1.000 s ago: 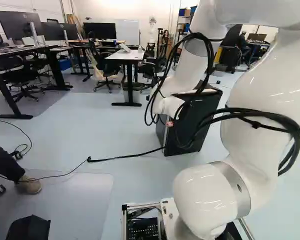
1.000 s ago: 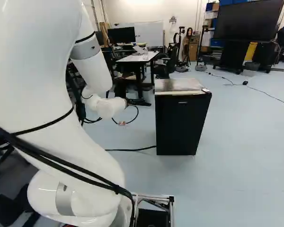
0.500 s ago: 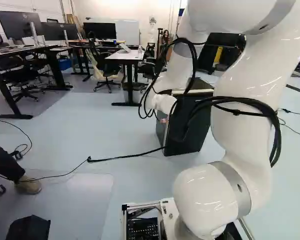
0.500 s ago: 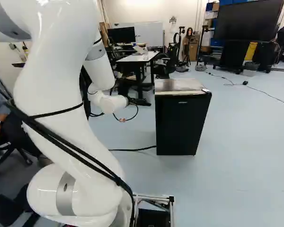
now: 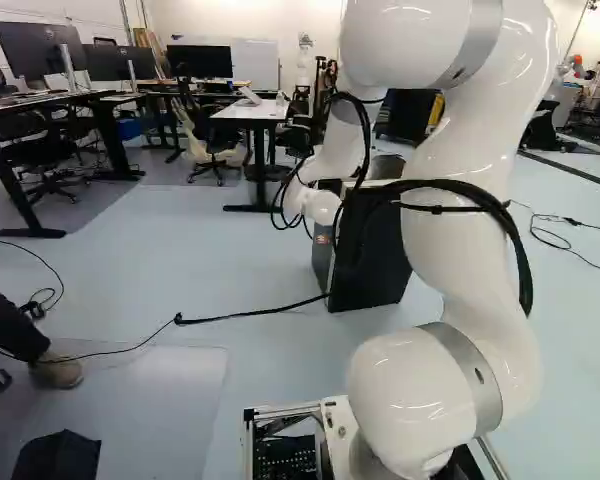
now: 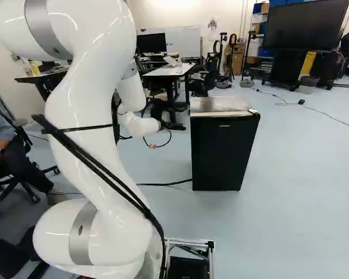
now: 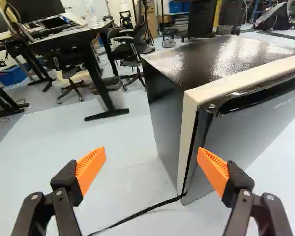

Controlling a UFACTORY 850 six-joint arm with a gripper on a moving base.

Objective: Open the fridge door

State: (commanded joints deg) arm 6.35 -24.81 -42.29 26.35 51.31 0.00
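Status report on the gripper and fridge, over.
Gripper open, holding nothing. Fridge door closed. Cable on floor by fridge's foot; nothing seen blocking the door's front.

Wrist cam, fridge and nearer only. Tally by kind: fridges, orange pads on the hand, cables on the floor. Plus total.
Fridge: 1
Orange pads: 2
Black floor cable: 1
Total: 4

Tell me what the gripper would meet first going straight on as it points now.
Probably the fridge: its side and upright front edge stand ahead of the gripper, and one finger overlaps the door in the wrist view. Depth is unclear, so I cannot tell which part comes first.
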